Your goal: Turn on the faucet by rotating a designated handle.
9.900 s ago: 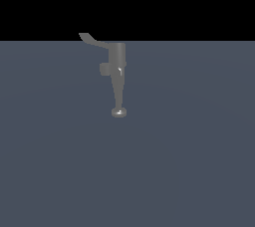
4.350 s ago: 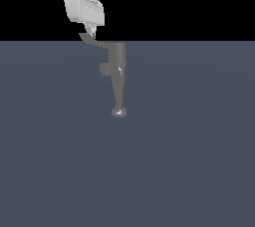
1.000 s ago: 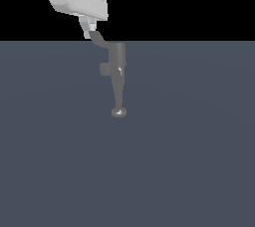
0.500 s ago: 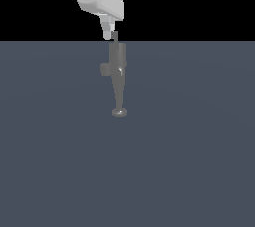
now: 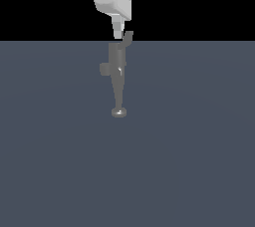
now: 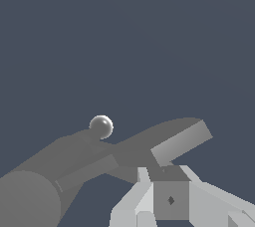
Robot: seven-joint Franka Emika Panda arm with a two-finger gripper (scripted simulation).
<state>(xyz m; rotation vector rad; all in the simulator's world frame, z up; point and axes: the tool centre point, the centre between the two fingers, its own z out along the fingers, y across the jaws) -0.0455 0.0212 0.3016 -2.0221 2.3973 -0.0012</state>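
Faucet [image 5: 118, 76] stands on the grey floor [image 5: 199, 146], its spout running down to the round tip [image 5: 118, 112] toward the camera. At the top of its body the handle [image 5: 127, 38] tilts up toward the exterior view's right. The gripper [image 5: 117, 32] hangs just beside the handle, on the exterior view's left and touching or nearly so (I cannot tell whether its fingers are parted or closed). Any further push would go rightward in that view. No writing shows anywhere

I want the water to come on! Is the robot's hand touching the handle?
Touching, it seems. In the exterior view the end effector presses right against the handle, no gap visible; the wrist view also shows its fingertips meeting the handle.
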